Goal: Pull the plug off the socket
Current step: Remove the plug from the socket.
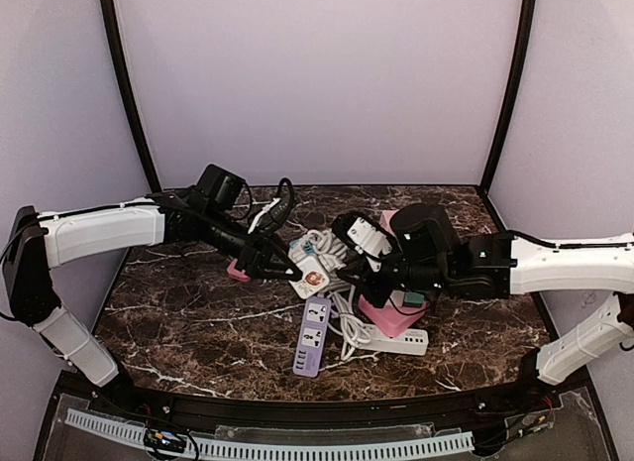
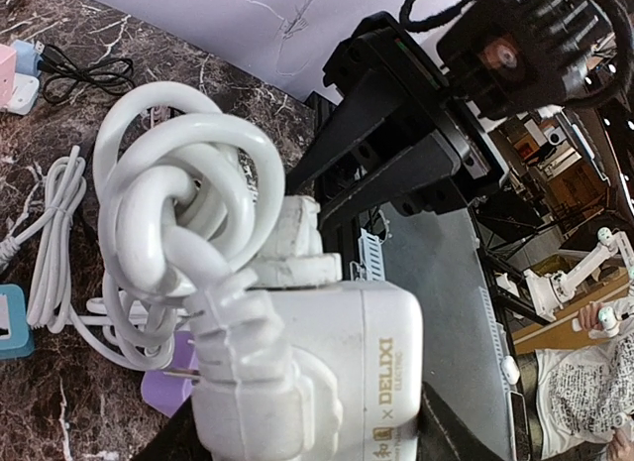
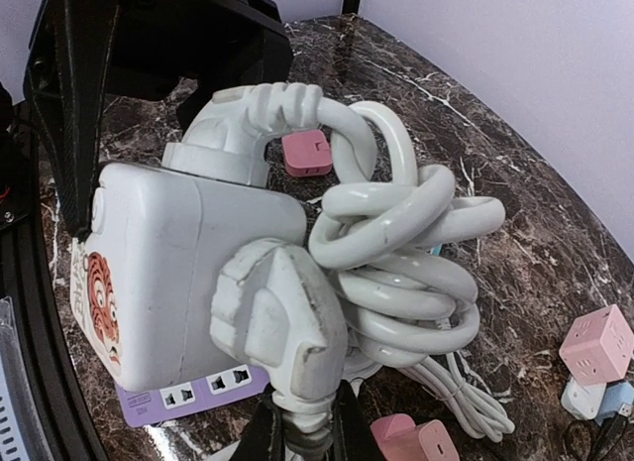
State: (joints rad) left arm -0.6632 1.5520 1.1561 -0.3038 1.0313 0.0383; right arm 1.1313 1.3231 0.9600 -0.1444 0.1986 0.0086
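White moulded plug (image 3: 282,322) (right wrist view): seated flat against the front face of the white boxy socket block (image 3: 168,253), the one with a red cartoon face on its side. No gap shows between them. The pair seems raised off the dark marble table (image 3: 515,233).
Right gripper (image 3: 305,433): pinching the plug's lower end, one finger on each side (only the tips are in frame).
Thick white cord (image 3: 396,253): knotted into a bundle just beside the block and joined to it.
Left wrist view: the left gripper (image 2: 307,443) clamps the socket block's body, with dark fingers at both lower corners. The plug sits on the block's far edge. Thin metal pins seem to peek out at the left (whose they are I cannot tell).
Top view: both arms meet over the middle of the table with the block between them. A lilac power strip (image 1: 314,337) lies nearer the bases.
Done, as I judge it: both holds are set, one arm bracing the block and the other on the plug.
Left to do: the pull itself, as the plug is not yet visibly free of the socket.
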